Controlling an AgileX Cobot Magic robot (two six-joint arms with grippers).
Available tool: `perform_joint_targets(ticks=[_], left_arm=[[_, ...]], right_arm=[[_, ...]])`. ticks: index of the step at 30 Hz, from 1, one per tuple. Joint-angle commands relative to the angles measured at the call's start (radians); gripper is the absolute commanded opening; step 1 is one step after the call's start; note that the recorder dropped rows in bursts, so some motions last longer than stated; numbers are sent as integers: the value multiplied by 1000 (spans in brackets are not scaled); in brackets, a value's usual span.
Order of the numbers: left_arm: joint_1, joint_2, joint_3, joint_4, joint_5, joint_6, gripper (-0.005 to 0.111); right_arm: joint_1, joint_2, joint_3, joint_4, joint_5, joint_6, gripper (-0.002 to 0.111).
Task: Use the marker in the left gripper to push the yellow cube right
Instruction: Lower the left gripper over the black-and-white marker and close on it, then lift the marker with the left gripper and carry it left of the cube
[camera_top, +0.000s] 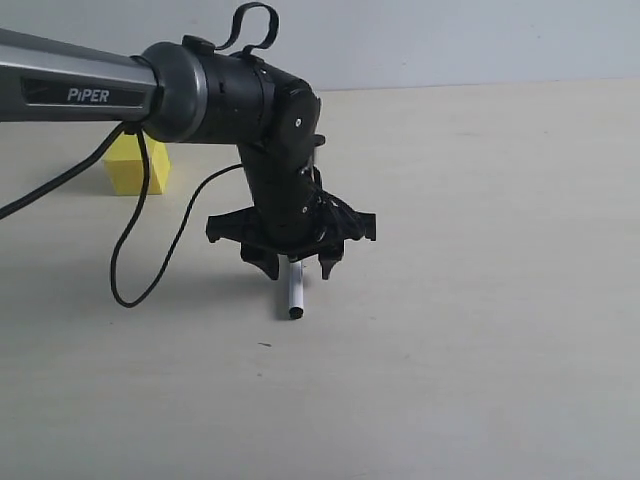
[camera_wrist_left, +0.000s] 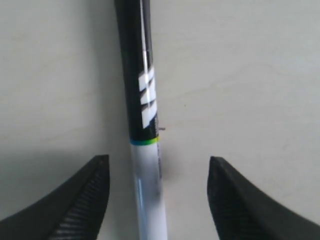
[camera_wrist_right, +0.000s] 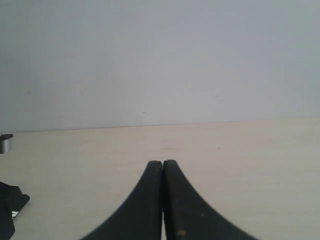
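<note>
Currently the slim black-and-white marker (camera_top: 294, 292) lies flat on the pale wooden bench (camera_top: 480, 330), untouched between the wide-spread fingers of the black two-fingered left hand (camera_top: 299, 268), long axis running away from the exterior camera, white end nearest; the small yellow cube (camera_top: 127, 172) sits well left

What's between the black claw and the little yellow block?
In the exterior view, only a thin black cable loops between the black two-fingered left gripper and the small yellow cube, over bare table.
</note>
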Motion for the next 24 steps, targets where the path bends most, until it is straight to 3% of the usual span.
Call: perform_joint_targets(ticks=[1,9,14,18,24], left_arm=[[-3,14,-9,-8,-6,-7,57],[-3,23,-9,-8,-8,-5,54],[-3,23,-9,-3,-8,-2,27],[-3,23,-9,-6,-8,111,0],[-3,-44,-41,-8,104,314,0]], right_arm=[[-1,-5,4,-2,-5,-3,0],[-1,-5,4,-2,-5,-3,0],[-1,-5,4,-2,-5,-3,0],[-1,-5,4,-2,-5,-3,0],[-1,-5,4,-2,-5,-3,0]])
